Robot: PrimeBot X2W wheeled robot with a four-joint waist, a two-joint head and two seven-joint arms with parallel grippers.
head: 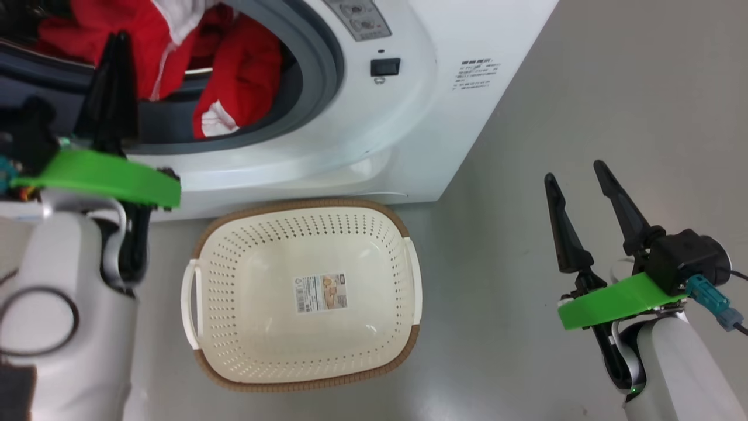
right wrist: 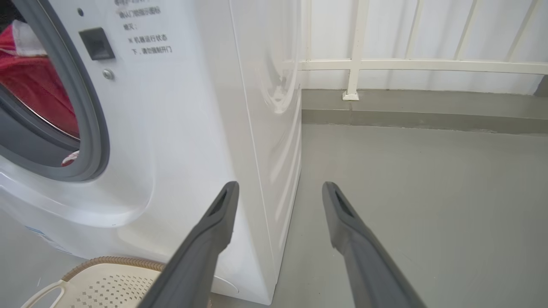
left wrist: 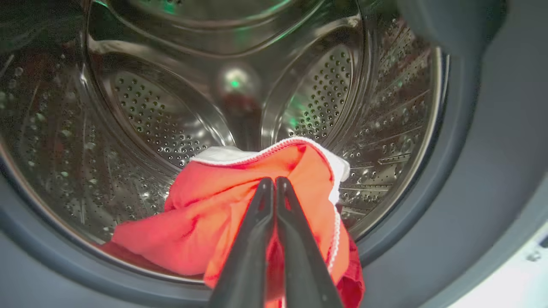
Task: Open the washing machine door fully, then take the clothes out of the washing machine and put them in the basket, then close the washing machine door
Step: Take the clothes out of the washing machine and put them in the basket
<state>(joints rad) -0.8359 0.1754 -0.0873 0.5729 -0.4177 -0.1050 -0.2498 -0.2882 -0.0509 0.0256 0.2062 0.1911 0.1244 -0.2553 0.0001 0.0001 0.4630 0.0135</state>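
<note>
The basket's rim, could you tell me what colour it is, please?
The basket rim is woven-look brown; the head view shows it best.

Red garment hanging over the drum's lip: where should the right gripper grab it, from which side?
Pinch the red garment at its bunched fold above the white trim, coming in from the front through the open doorway. It's soft and crumpled, draped over the grey ring, so a raised ridge suits the open right gripper.

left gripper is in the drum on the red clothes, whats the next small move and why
Probably draw the left gripper back out of the washing machine, lifting the clothes over the grey ring: its fingers look shut on the red fabric, and the basket below holds no clothes yet.
</note>
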